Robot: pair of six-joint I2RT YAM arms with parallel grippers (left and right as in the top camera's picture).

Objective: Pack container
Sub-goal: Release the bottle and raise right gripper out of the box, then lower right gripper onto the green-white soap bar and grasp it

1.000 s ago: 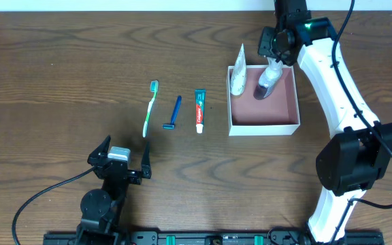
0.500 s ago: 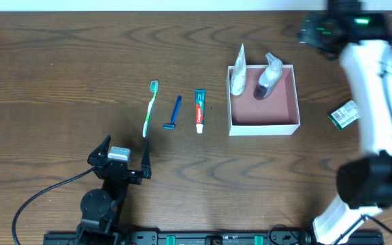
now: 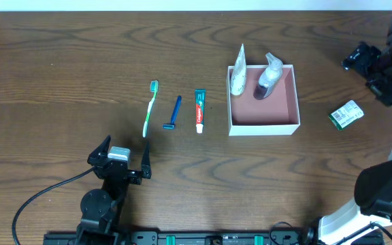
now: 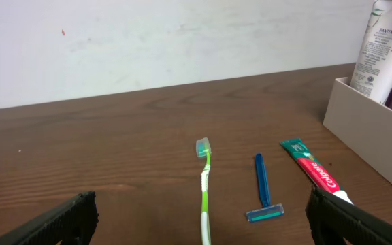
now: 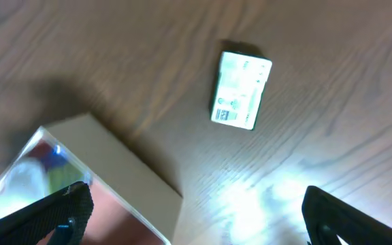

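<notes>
The container [image 3: 272, 114], a square white box with a dusty-pink inside, sits right of the table's middle. A white tube [image 3: 237, 76] and a clear pump bottle [image 3: 267, 78] lean in its far end. My right gripper [image 3: 367, 65] hangs open and empty at the far right edge, well clear of the box. In the right wrist view the container's corner [image 5: 111, 167] shows at lower left, and the gripper [image 5: 196, 212] holds nothing. My left gripper [image 3: 120, 158] rests open near the front edge, with nothing between its fingers [image 4: 73, 218].
A green toothbrush [image 3: 150, 107], a blue razor [image 3: 174, 112] and a red-and-green toothpaste tube [image 3: 199, 110] lie in a row left of the box. They also show ahead of the left gripper [image 4: 203, 221]. A small green-and-white packet [image 3: 346, 113] lies right of the box.
The right gripper let go of the pump bottle, which stays leaning in the box. It opened wide and swung away to the table's far right. The left arm has not moved.
</notes>
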